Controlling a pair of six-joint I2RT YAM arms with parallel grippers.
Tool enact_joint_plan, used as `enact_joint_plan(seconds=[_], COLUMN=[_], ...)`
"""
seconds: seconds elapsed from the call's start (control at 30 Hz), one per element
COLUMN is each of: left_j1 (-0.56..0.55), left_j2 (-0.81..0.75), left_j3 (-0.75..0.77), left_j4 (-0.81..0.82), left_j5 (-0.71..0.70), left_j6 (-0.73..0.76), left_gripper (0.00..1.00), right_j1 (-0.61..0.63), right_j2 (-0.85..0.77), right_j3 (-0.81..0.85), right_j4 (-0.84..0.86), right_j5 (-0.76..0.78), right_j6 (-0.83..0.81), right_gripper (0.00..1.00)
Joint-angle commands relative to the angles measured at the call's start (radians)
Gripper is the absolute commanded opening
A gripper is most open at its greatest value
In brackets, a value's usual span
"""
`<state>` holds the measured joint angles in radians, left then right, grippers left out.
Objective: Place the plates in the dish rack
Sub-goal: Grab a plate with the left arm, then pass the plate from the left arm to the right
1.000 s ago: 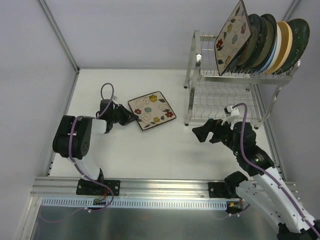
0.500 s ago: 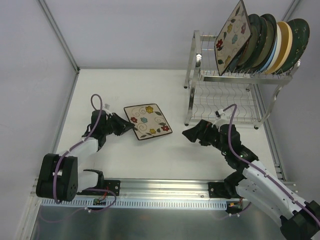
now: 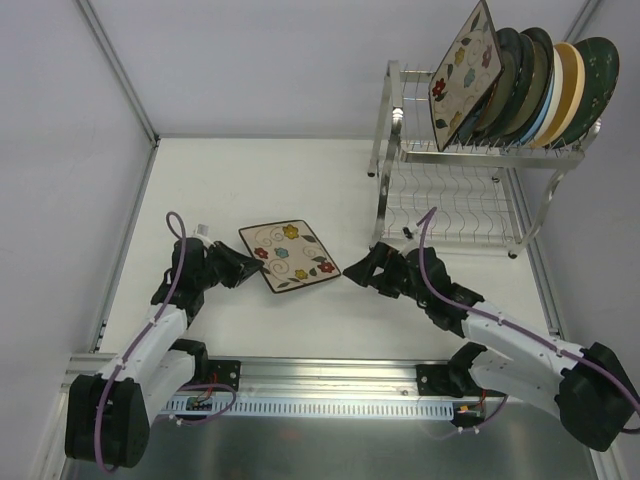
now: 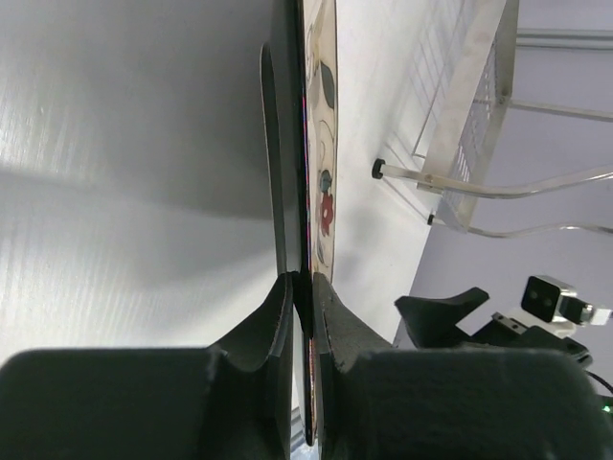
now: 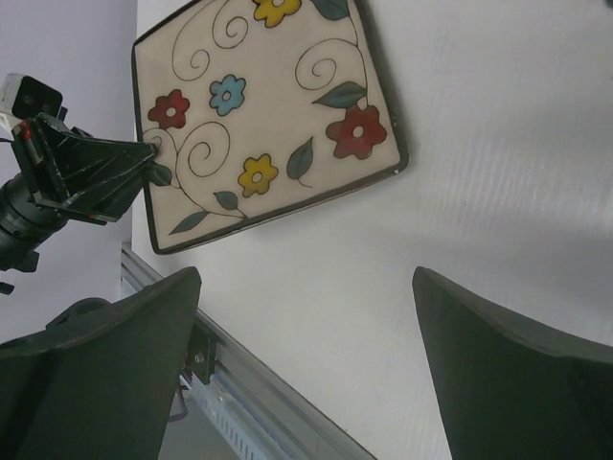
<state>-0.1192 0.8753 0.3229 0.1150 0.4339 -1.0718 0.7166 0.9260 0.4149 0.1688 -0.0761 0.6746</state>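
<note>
Handover step, prob.: left pincer (image 3: 250, 271) clamps square floral plate (image 3: 290, 256) at its edge, mid surface (image 3: 250, 180); right pincer (image 3: 358, 269) gapes beside it. Next: right must grip opp. edge, then dish rack (image 3: 455, 205).

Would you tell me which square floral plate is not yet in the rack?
The square plate pinched by the left end effector; the other stands in the dish rack's upper shelf.

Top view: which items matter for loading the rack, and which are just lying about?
Job:
- square floral plate, its edge clamped in the left gripper, jaws shut
- right gripper, jaws open, beside it
- dish rack
- racked plates on its upper shelf

Just there (fixtures):
- table
- aluminium rail at the near edge
</note>
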Motion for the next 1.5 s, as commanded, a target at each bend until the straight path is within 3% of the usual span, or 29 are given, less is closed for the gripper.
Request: enact_joint_plan(seconds=[0.0,0.4,0.8,1.23,1.47], left_j1=[-0.011,-0.059,-0.083,-0.138,-0.183], left_j2=[-0.074,-0.171,-0.259,-0.3,-0.328], left_j3=[0.022,-0.005,-0.019,-0.054,-0.096], left_j4=[0.123,0.12,0.074,0.063,0.055], left_j5=[0.043,-0.015,-0.075,-0.113,-0.116], left_j6=[-0.115,-0.203,-0.208,-0.254,-0.3], left_gripper=[0.0,0.0,0.0,0.0,0.01], right_j1=[0.043,0.24,0.291,0.296,0.288], right_j2=[0.046,0.375,0.631,0.744,0.757], right_j3=[0.038,0.107,0.252,0.308,0.312], right_j4=[0.1,0.343,0.428,0.466,0.46], right_j5=[0.056,0.2,0.211,0.236,0.274], right_j6=[0.074,0.295,0.448,0.545,0.577], right_gripper=[0.97,0.95,0.88,0.77,0.63])
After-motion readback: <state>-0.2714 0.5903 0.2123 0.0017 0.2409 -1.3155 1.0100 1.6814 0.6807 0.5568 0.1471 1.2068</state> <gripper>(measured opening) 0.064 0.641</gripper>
